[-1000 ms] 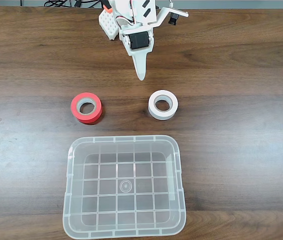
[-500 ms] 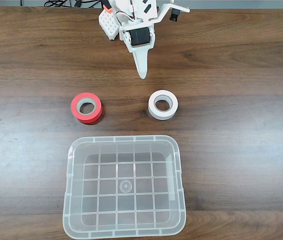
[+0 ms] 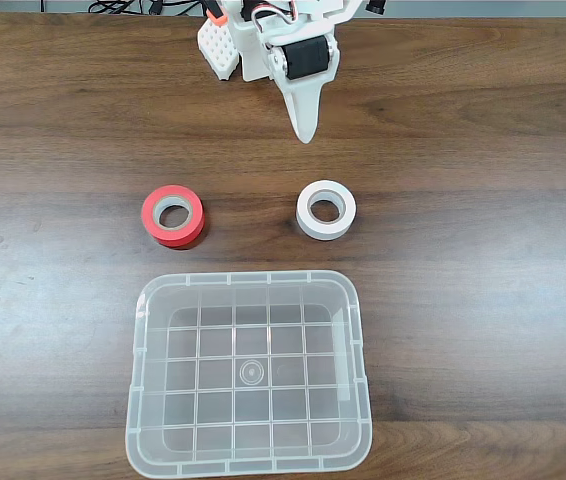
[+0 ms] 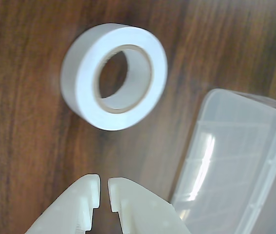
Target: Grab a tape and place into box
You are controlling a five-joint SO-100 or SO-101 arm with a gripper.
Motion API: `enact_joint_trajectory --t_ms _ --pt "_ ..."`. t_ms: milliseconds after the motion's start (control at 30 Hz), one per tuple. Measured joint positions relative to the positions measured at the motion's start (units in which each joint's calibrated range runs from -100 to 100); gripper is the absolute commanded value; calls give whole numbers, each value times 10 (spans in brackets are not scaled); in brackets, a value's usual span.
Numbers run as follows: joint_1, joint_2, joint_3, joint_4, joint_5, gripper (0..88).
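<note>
Brown wood table [image 3: 483, 120] is seen in the fixed view. White tape [image 3: 325, 210] lies flat near the middle, w/ a red roll [image 3: 173, 215] well apart to its left. Clear box [image 3: 143, 400] sits below both, nothing inside. Gripper [image 3: 305, 135] is held above the tape, apart from it.

Wrist view: gripper [image 4: 104, 184] tips nearly shut, w/ nothing held. Tape [image 4: 113, 75] is seen just ahead, box [image 4: 235, 161] at right.

You have the tape [image 3: 325, 210], a small white ring with a pale inner core, lying flat on the wooden tabletop [image 3: 483, 150], hole facing up. The box [image 3: 250, 375], a clear rectangular bin with rounded corners and a grid bottom, sits open and upright, near the tape but apart from it.
</note>
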Motion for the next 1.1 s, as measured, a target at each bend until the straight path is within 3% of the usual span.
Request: enact_joint_trajectory --t_ms 733,1000,1100 --pt "-14 580 -422 0 0 13" --pt "-14 663 -458 0 0 17" --pt "-14 668 -458 -1 0 88"
